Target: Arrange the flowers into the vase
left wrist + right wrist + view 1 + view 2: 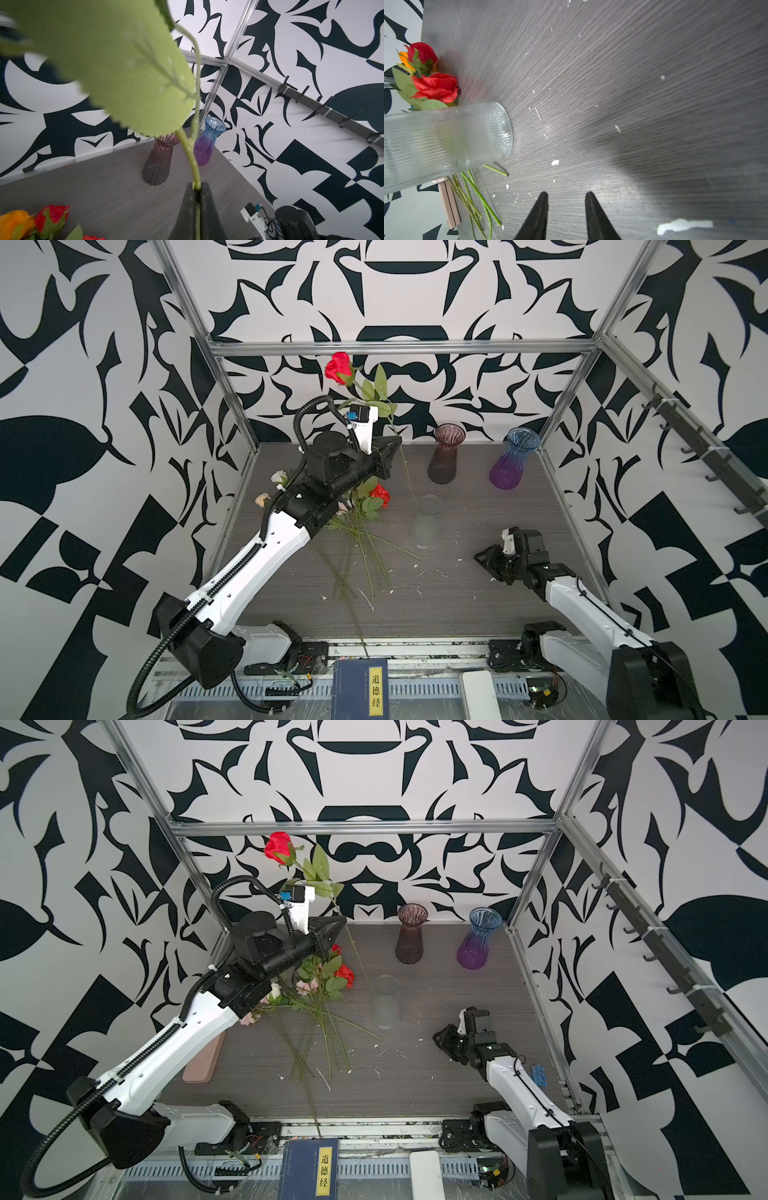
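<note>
- L gripper [394, 446] clamped tight on thin green stem of long red fabric rose [338, 366]; bloom high up, behind-left of clear ribbed glass cylinder vase [427, 522].
- Stem's low end at vase rim; in or out, can't tell.
- R gripper [566, 194] empty, jaws narrowly apart, low over grey woodgrain table [457, 605], right of vase.
- Other flowers [365, 506] heaped flat just left of vase.
- Plum ribbed glass vase [445, 456] & blue-to-purple glass vase [513, 460] stand behind it.

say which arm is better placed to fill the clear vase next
Left. The left gripper is shut on the stem of the red rose, whose end hangs by the clear vase; the right gripper is open and empty.
</note>
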